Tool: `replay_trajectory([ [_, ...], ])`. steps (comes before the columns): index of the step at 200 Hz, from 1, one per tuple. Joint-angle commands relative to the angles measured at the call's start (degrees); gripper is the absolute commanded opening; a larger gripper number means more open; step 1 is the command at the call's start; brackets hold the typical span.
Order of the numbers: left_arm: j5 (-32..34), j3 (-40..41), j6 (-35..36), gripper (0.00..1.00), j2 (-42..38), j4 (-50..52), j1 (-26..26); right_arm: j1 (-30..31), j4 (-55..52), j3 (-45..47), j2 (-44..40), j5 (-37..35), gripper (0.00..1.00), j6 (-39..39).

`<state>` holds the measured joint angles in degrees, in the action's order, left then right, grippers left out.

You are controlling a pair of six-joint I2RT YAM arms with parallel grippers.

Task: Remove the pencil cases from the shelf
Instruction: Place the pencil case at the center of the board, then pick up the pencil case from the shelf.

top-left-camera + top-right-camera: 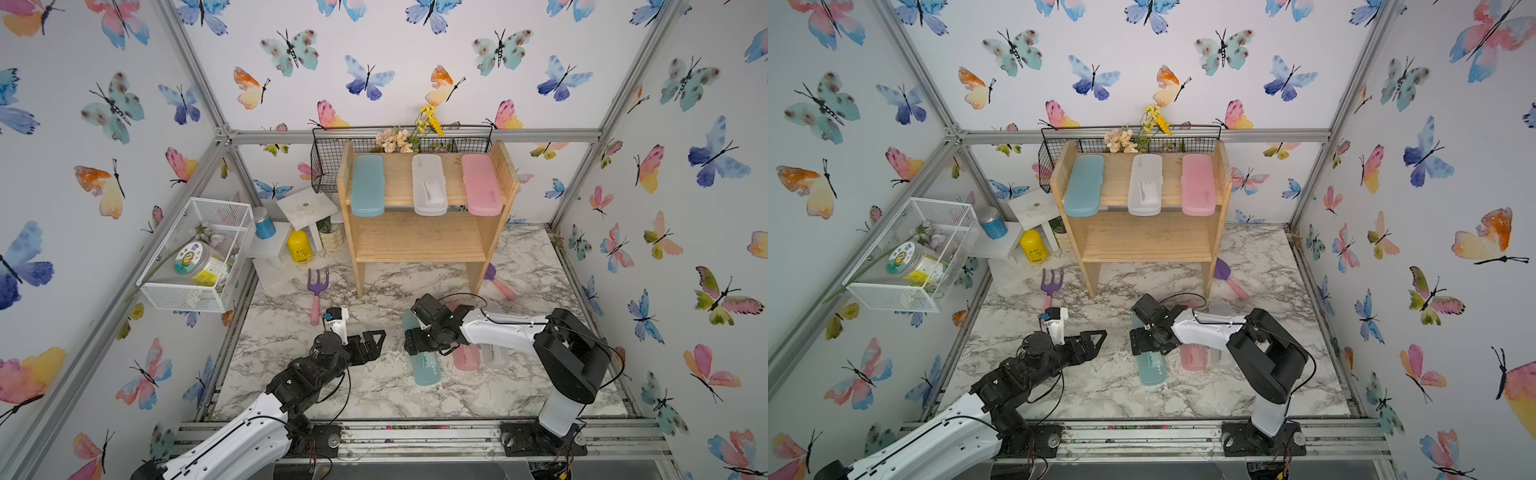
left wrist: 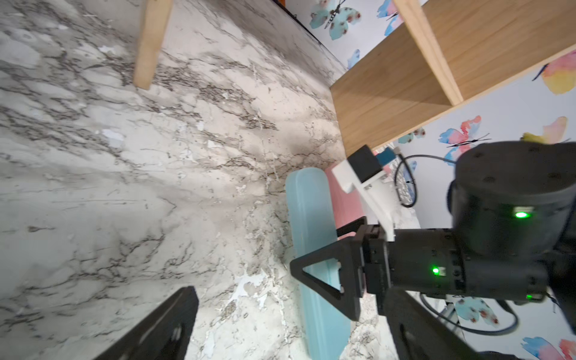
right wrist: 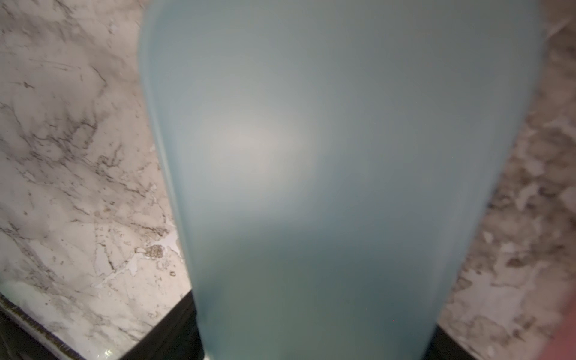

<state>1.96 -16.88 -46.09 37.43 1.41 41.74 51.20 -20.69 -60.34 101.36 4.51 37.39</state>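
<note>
On the top tier of the wooden shelf (image 1: 415,243) lie three pencil cases side by side: teal (image 1: 368,185), white (image 1: 429,185) and pink (image 1: 482,185). Its lower tier is bare. In front of it on the marble table are a teal case (image 1: 426,370), a pink one (image 1: 465,359) and a white one (image 1: 496,353). My right gripper (image 1: 415,343) is shut across the width of that teal case (image 3: 311,140), which fills the right wrist view. My left gripper (image 1: 370,345) stands open and empty just to the left of it, with bare table between the fingers (image 2: 174,318).
A purple garden fork (image 1: 318,286) lies left of the shelf's legs and a purple trowel (image 1: 498,284) right of them. A white mesh basket (image 1: 195,253), a yellow jar (image 1: 299,247) and a white step stand (image 1: 305,208) stand at the back left, and a black wire basket (image 1: 328,162) behind the shelf.
</note>
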Motion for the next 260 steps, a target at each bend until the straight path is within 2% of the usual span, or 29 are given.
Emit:
replay_trajectory([
  [1,3.1,0.2,0.6,0.99,0.3,2.0,-0.2,-2.7,-2.8,-1.8,1.1,-1.1,0.81,-1.6],
  [57,1.2,0.5,0.6,0.99,3.2,-0.6,-0.2,-6.2,-6.4,-2.2,1.1,-2.7,0.83,-3.5],
  [104,1.0,-0.3,0.5,0.99,3.9,-0.7,-0.1,-6.4,-6.9,-3.7,2.0,-3.0,0.99,-3.7],
  [124,0.6,-2.0,0.3,0.99,4.0,0.2,-0.2,-6.4,-6.8,-4.0,0.4,-3.4,0.99,-3.8],
  [163,-4.8,-8.7,-1.8,0.99,3.2,-0.4,-0.1,-6.3,-5.7,-2.4,-12.3,-5.0,0.99,-5.7],
  [205,-10.5,-18.5,-7.4,0.99,1.0,-10.3,-0.3,-7.6,-4.4,3.9,-27.6,-10.5,0.99,-6.8],
  [238,-4.8,-29.0,-10.7,0.99,1.4,-11.8,-0.3,-11.6,-8.8,6.0,-29.4,-9.1,0.99,-6.6],
  [260,4.1,-32.5,-11.6,0.99,0.9,-14.0,-0.5,-12.8,-7.6,7.6,-30.1,-7.1,0.99,-6.3],
])
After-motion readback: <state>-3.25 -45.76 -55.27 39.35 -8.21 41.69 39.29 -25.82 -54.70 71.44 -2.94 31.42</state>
